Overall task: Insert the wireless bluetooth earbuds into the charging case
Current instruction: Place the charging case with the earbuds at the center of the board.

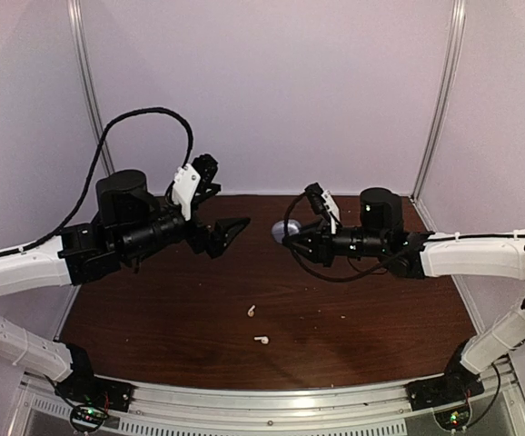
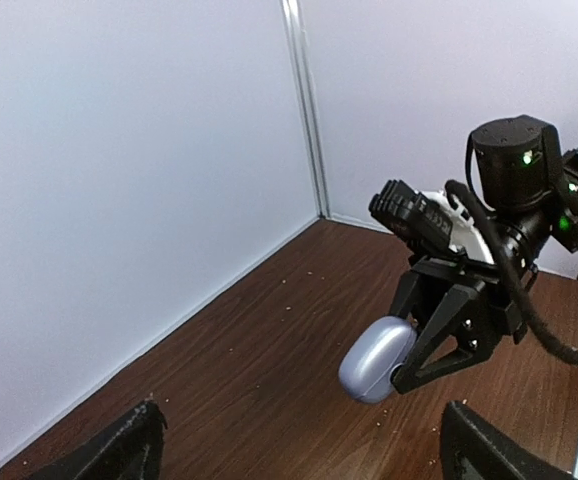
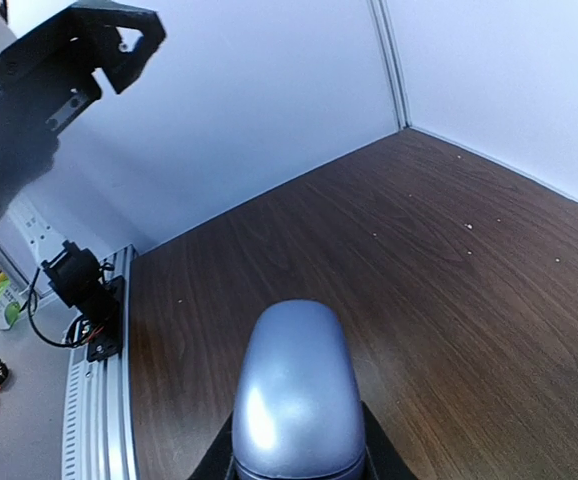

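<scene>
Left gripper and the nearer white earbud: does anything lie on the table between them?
No. In the top view, the table between the left gripper and the nearer earbud is bare brown surface; the second earbud lies beyond.

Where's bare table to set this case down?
Bare table left of the two earbuds, toward the left arm, and right of them, toward the right arm. Crowded at centre back: both arms' jaws and the charging case.

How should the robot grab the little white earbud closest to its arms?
Probably from straight above with the open left hand, pinching the near earbud across its narrow sides. It lies flat on the table, so only its top and sides are reachable.
</scene>
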{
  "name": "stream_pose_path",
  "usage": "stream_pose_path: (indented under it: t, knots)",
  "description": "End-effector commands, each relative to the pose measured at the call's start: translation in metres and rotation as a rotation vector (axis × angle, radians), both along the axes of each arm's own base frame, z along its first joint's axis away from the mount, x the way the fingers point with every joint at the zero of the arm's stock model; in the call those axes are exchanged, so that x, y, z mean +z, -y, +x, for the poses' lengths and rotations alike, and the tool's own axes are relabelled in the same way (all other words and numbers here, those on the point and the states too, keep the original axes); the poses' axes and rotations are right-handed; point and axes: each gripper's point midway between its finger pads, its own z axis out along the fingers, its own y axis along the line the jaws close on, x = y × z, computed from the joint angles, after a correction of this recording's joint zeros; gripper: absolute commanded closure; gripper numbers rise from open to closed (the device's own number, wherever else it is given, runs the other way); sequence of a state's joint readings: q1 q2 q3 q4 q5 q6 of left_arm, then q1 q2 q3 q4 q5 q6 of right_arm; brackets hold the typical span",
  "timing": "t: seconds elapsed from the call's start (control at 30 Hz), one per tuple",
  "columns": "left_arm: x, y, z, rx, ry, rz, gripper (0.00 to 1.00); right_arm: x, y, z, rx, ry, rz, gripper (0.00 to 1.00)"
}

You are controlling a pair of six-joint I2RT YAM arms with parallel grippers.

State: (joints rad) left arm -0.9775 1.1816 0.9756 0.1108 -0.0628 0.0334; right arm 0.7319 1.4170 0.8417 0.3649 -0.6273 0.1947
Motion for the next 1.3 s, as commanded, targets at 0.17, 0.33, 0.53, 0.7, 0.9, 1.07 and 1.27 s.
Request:
stream_pose_path:
  t: [0.17,0.33,0.53,0.7,0.9,1.07,1.27]
  knots:
    - [-0.007,-0.039,0.033,0.210,-0.141,-0.137,0.02,-0.047,-0.032,0.094,-0.180,-0.133,-0.124,0.98]
    - [-0.023,-0.049,0.036,0.269,-0.209,-0.149,0.02,-0.083,-0.050,0.127,-0.200,-0.207,-0.168,0.98]
    - [-0.034,-0.053,0.036,0.299,-0.272,-0.148,0.02,-0.137,-0.062,0.160,-0.217,-0.330,-0.218,0.96]
    - [-0.036,-0.059,0.033,0.305,-0.275,-0.168,0.02,-0.159,-0.064,0.186,-0.242,-0.383,-0.221,0.95]
    - [-0.044,-0.063,0.029,0.309,-0.284,-0.159,0.02,-0.182,-0.061,0.208,-0.270,-0.425,-0.244,0.88]
    - [-0.047,-0.070,0.028,0.329,-0.276,-0.146,0.02,-0.195,-0.048,0.217,-0.316,-0.446,-0.275,0.68]
    - [-0.049,-0.072,0.028,0.334,-0.270,-0.132,0.02,-0.190,-0.033,0.224,-0.352,-0.434,-0.293,0.57]
